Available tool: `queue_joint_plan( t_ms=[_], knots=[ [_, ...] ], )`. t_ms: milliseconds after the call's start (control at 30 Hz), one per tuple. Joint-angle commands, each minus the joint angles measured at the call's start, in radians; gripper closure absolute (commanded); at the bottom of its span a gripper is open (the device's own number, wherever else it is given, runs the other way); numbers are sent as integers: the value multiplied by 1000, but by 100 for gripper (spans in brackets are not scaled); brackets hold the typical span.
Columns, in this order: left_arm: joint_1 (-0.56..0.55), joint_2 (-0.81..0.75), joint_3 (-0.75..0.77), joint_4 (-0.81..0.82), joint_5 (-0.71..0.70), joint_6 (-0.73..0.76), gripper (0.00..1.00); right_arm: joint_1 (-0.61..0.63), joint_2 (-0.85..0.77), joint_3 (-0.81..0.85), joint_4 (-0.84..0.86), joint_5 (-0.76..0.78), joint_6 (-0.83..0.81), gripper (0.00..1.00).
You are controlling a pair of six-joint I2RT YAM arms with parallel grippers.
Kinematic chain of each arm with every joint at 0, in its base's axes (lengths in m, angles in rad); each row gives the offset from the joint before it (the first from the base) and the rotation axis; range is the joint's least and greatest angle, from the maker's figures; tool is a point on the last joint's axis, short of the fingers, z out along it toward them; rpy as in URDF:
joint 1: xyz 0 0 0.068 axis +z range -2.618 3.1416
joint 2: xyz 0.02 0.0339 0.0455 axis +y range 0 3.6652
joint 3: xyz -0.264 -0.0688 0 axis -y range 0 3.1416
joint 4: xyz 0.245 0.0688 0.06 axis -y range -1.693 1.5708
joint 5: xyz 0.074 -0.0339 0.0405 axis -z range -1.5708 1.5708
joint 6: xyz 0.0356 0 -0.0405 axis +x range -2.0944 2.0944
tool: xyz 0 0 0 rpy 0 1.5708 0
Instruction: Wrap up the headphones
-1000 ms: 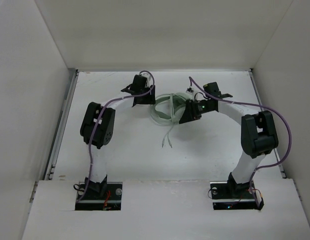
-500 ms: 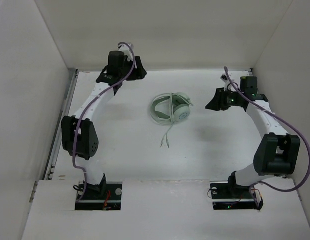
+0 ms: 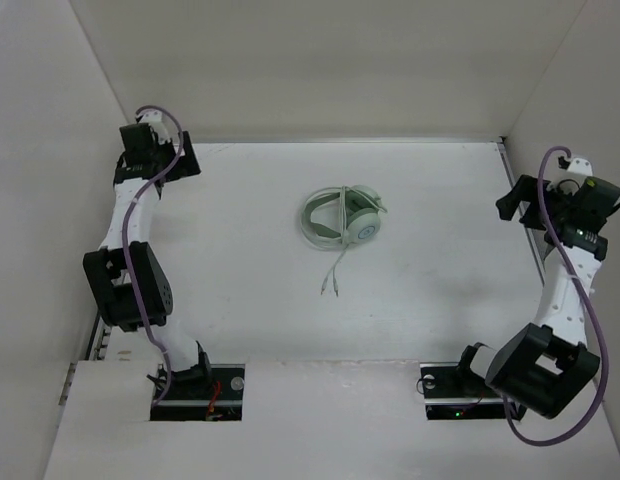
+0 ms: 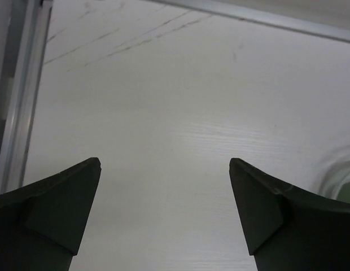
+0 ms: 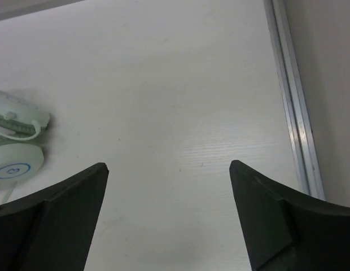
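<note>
Headphones btwn, well apart from, L gripper & R gripper.

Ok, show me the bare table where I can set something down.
Bare table runs wide between the left gripper and the headphones, and again between the headphones and the right gripper. Only the middle is crowded: the headphones, their cable trailing toward the near edge.

Left arm: reared up, elbow bent, wrist high, far left of the headphones.
Left gripper: spread wide, nothing between the fingers.
Right arm: reared up likewise, wrist far right of the headphones.
Right gripper: spread wide, nothing held, facing toward the headphones.
</note>
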Motion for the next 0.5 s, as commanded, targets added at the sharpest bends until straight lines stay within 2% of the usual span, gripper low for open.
queue_joint_plan(
  t_ms=[0,200,467],
  knots=[
    [88,-82,-100,-19,5,63,0,-93,9,-27,45,-71,80,0],
    [206,-139,-245,57,-7,69,0,-192,6,-52,68,-71,103,0],
    [235,-205,-355,103,-56,116,0,-222,-96,-64,10,-80,88,0]
  ],
)
